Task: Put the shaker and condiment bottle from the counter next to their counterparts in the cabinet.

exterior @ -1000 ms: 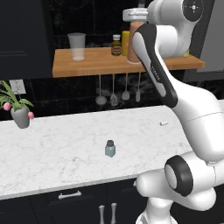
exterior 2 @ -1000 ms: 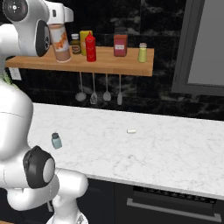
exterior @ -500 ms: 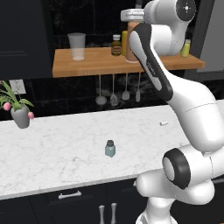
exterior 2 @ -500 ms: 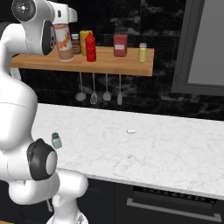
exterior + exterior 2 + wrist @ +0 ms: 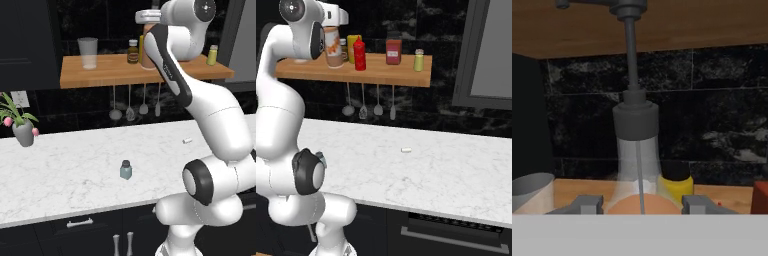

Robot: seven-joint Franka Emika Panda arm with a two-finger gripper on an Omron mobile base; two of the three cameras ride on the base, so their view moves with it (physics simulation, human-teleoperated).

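My gripper (image 5: pixel 333 29) is shut on the condiment bottle (image 5: pixel 333 47), an orange-brown bottle with a white label. It holds the bottle upright over the cabinet shelf (image 5: pixel 401 75), just left of the red squeeze bottle (image 5: pixel 359 54) and the yellow bottle (image 5: pixel 352 41). In the hand view the bottle's clear neck (image 5: pixel 637 160) and grey pump stand between the fingertips (image 5: pixel 587 203), with the yellow bottle (image 5: pixel 674 187) behind. In the left base view my arm hides most of the bottle (image 5: pixel 145 52). The small blue-grey shaker (image 5: pixel 126 170) stands on the counter (image 5: pixel 65 175). The yellow-green shaker (image 5: pixel 418 60) is at the shelf's right end.
On the shelf are a clear glass (image 5: pixel 88 52), a dark jar (image 5: pixel 132 51) and a red-brown jar (image 5: pixel 393 50). Utensils (image 5: pixel 131 105) hang under the shelf. A vase of pink tulips stands on the counter at the left. A small white piece (image 5: pixel 405 149) lies on the counter.
The hand with the condiment bottle has edged a little closer to the red and yellow bottles on the shelf. The shaker on the counter has not moved.
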